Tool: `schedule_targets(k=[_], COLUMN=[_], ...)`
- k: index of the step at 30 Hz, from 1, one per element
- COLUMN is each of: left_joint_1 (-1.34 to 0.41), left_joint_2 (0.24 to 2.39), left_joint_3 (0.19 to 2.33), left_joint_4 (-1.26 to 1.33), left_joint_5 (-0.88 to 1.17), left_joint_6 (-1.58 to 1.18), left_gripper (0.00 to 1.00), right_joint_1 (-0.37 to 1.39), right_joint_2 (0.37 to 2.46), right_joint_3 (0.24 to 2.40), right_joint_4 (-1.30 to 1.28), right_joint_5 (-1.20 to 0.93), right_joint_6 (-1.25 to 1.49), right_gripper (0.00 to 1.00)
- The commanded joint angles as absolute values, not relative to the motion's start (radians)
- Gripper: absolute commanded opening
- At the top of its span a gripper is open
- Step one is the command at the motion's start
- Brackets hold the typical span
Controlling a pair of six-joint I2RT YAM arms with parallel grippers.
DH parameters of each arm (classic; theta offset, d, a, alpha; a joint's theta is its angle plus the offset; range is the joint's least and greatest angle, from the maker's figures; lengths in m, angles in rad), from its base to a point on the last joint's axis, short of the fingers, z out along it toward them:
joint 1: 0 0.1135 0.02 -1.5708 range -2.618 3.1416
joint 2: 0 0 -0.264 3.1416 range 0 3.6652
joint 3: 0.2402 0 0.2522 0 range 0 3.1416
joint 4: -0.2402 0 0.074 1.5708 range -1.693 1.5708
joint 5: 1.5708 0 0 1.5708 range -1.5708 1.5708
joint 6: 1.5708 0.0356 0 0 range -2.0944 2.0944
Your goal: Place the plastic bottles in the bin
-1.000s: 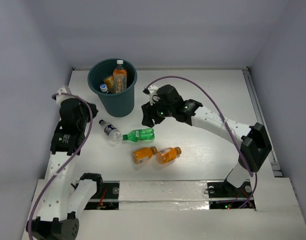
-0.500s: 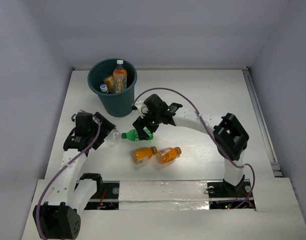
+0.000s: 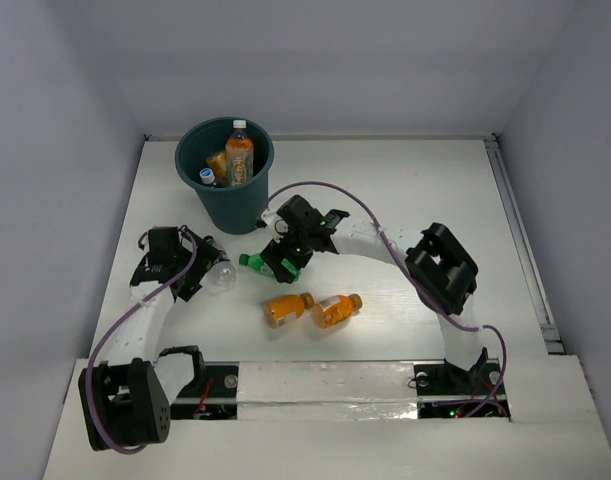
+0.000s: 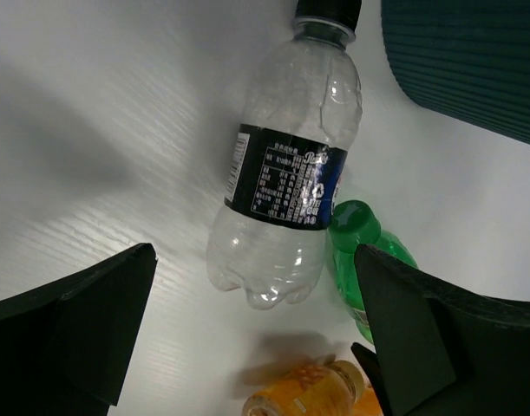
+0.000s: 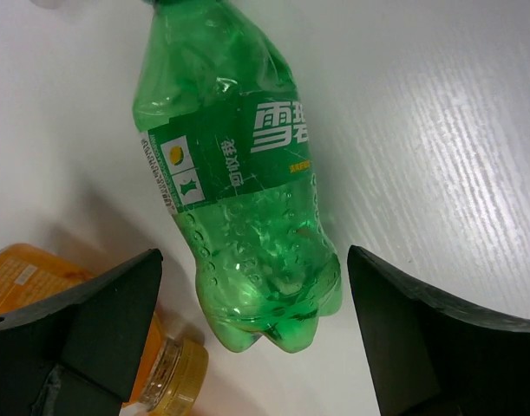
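We are looking at a job that is a little short of its midpoint. Three bottles are sitting inside the bin (image 3: 230, 210): an upright orange bottle (image 3: 239, 157), a leaning orange bottle (image 3: 217, 163) beside it, and a third showing only as a blue cap (image 3: 206, 176), so we are guessing it is a clear one. Four more are lying on the bench (image 3: 435, 180).

The left tool (image 4: 254, 264) is hanging over the clear bottle (image 4: 286, 173), its fingers spread wide on either side of the bottle's base and gripping nothing. That bottle is lying on its side with its cap pointing toward the foot of the bin, near it. The right tool (image 5: 251, 260) is likewise standing apart, straddling the green bottle (image 5: 234, 173) near its base without clamping on it. The green cap is lying just beside the clear bottle's lower body.

Nearer the arm bases, one loose orange bottle (image 3: 285, 308) and the other loose orange bottle (image 3: 335, 309) are lying close together, with the right tool near one of them.

We are judging that both arms are lining up a pick. Closing, lifting and dropping into the bin are all left to do, and the two orange ones come after that.
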State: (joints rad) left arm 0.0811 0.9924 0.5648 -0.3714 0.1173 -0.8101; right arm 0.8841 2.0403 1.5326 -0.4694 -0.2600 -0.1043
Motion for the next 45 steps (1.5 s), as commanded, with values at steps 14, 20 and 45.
schedule_targets(k=[14,20,45], left_joint_1=[0.095,0.095,0.104], left_joint_2=[1.192,1.227,1.240], left_joint_3=[0.583,0.580,0.560], left_joint_4=[-0.178,-0.149,-0.106], left_joint_5=[0.163,0.164,0.181], left_joint_6=[-0.706,-0.696,-0.672], left_gripper=[0.96,0.92,0.32], right_joint_1=[0.891,0.891,0.936], right_joint_2=[2.019,2.000,1.531], right_joint_3=[1.485,1.474,1.652], right_joint_4=[-0.324,-0.319,-0.379], right_joint_5=[-0.152,-0.152,-0.193], right_joint_6=[-0.064,-0.068,0.089], right_gripper=[0.72,0.66,0.59])
